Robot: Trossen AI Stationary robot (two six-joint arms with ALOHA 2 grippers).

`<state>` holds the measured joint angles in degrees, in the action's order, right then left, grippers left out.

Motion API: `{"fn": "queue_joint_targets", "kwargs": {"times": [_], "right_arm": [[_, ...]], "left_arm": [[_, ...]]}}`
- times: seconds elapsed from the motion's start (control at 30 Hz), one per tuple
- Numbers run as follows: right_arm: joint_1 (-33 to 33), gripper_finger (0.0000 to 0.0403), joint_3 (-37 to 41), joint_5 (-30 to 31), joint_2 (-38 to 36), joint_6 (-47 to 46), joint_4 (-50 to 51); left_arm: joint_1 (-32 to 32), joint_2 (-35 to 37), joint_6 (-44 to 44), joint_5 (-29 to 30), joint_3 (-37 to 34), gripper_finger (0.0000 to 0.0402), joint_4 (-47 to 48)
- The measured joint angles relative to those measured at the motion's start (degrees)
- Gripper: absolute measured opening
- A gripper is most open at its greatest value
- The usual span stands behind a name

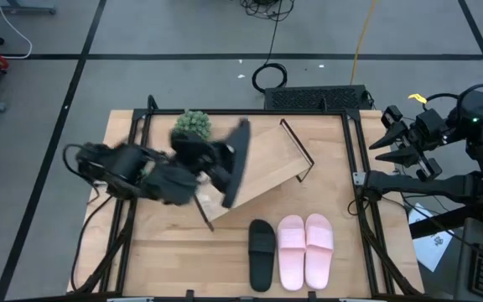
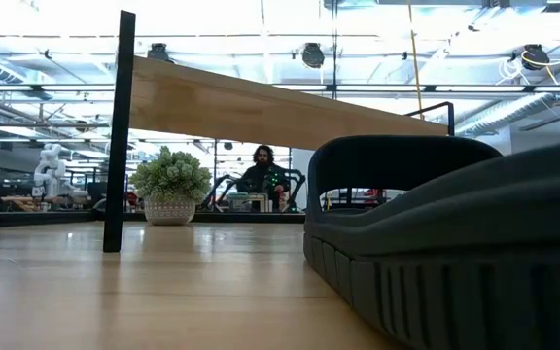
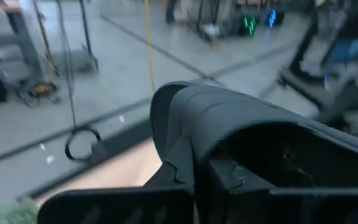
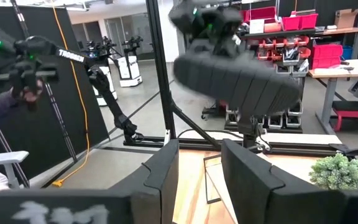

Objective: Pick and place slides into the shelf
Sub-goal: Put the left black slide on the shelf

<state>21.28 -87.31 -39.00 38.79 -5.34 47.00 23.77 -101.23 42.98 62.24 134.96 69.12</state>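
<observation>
A matte black slide (image 1: 236, 164), wide-strapped, is pinched edge-up by the left gripper (image 1: 216, 164) over the shelf (image 1: 262, 168); the right gripper (image 1: 390, 144), spread, is held off the table's right edge.

I can't read any text, label, brand or number from my feeds. The right wrist view shows whitish marks on the dark body of the right arm's claw mount (image 4: 55, 211), but they are too smeared for me to make out a single character. A sheet of paper (image 1: 433, 245) lies off the right edge of the tabletop in the high view with dark print on it, far too small to read. The black slide (image 1: 261, 254) and pink slides (image 1: 305, 250) show no legible marking.
</observation>
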Motion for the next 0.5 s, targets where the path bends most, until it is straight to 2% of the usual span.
{"fn": "queue_joint_targets", "kwargs": {"times": [0.13,0.23,0.33,0.4,0.5], "right_arm": [[0.0,0.0111,-0.02,1.66,0.01,-0.59,-0.02],[-0.01,0.0111,-0.02,4.76,0.01,-0.77,0.0],[0.0,0.0111,-0.01,9.03,0.02,-1.02,0.01],[0.02,0.0111,-0.02,11.68,-0.01,-1.06,0.02],[0.02,0.0111,-0.02,14.51,0.02,-1.16,0.0]], "left_arm": [[1.02,4.06,-5.79,6.25,0.05,0.0,-1.85],[0.78,5.68,-11.33,8.3,0.07,0.0,-2.15],[-0.39,5.73,-14.76,8.36,0.07,0.0,-0.28],[-1.57,5.59,-15.23,7.09,0.04,0.0,5.01],[-4.91,4.57,-9.45,2.95,0.06,0.0,15.67]]}}
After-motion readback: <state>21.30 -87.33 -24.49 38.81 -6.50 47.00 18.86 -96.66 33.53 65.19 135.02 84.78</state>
